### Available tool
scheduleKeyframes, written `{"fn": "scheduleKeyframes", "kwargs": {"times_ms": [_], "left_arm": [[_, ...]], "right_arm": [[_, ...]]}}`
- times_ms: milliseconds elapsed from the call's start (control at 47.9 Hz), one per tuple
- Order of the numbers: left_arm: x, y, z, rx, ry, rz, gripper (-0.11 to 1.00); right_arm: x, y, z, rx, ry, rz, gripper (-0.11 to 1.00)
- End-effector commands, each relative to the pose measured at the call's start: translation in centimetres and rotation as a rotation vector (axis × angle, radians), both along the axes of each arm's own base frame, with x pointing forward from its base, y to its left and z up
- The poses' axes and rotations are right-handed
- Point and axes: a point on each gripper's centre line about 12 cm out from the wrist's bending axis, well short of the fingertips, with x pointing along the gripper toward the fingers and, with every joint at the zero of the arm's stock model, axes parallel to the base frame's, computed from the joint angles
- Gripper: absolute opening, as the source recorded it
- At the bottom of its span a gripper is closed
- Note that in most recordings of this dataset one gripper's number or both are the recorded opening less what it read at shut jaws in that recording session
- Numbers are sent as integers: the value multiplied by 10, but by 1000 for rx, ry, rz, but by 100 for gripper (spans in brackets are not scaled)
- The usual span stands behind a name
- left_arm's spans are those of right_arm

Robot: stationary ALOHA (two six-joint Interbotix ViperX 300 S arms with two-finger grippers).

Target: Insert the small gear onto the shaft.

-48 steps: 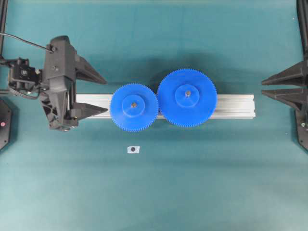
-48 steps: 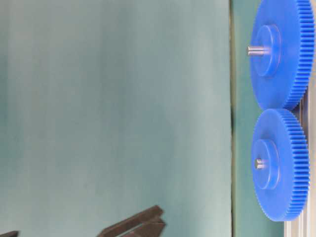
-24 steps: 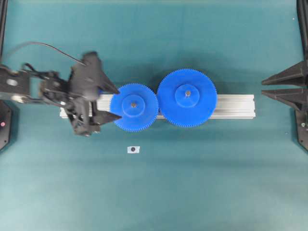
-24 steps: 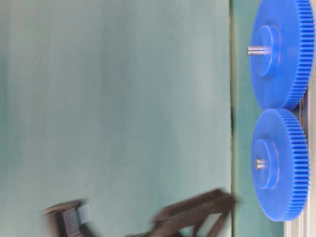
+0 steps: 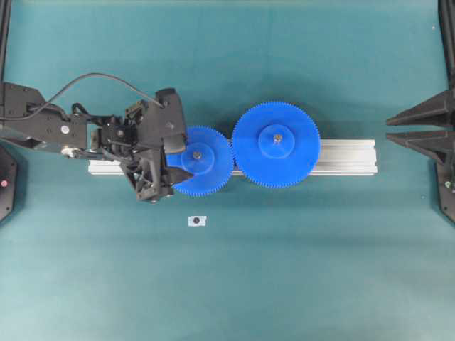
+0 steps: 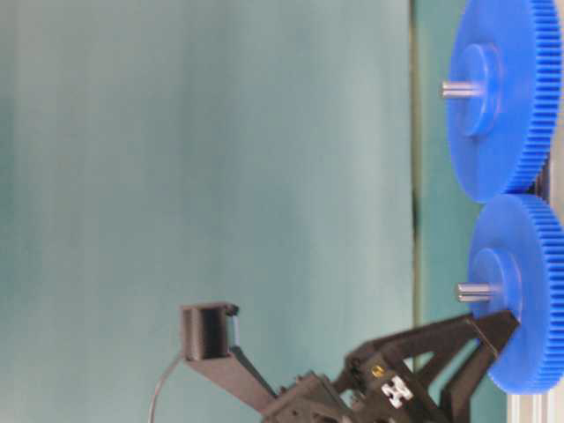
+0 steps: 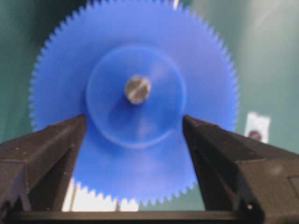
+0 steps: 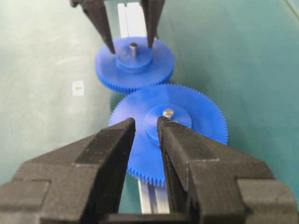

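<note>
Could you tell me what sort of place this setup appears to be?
Most likely a robotics lab test bench: a teal mat, an aluminium rail carrying the small gear and a larger blue gear, and black robot grippers at either side.

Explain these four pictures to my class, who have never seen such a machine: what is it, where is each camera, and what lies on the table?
It is a robot with two arms, each ending in a two-fingered claw. One camera looks down from above, one sits at table level, turned sideways, and one rides on each wrist. On the green table lies a metal rail carrying a small gear and a larger gear, both blue, each on a metal pin. A small white tag lies nearby. The left gripper stands open with its fingers either side of the small gear's hub and shaft. The right gripper waits apart, holding nothing.
</note>
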Motion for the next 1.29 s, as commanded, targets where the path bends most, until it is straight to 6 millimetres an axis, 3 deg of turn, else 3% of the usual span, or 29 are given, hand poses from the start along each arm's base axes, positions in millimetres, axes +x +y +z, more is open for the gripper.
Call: {"fn": "scheduleKeyframes", "kwargs": {"times_ms": [0, 230, 439, 752, 877, 1274], "left_arm": [[6, 1, 16, 9, -50, -4, 83], [6, 2, 65, 40, -183, -14, 83], [-13, 0, 118, 81, -322, -28, 83], [-47, -4, 161, 97, -379, -35, 83], [-56, -7, 172, 99, -390, -40, 83], [-64, -9, 169, 90, -329, -47, 83]], "right_arm": [[2, 0, 4, 7, -13, -4, 38], [2, 0, 4, 7, -13, -4, 38], [2, 0, 4, 8, -12, -4, 38], [2, 0, 4, 8, -12, -4, 38], [2, 0, 4, 7, -13, -4, 38], [2, -2, 3, 8, -12, -12, 38]]}}
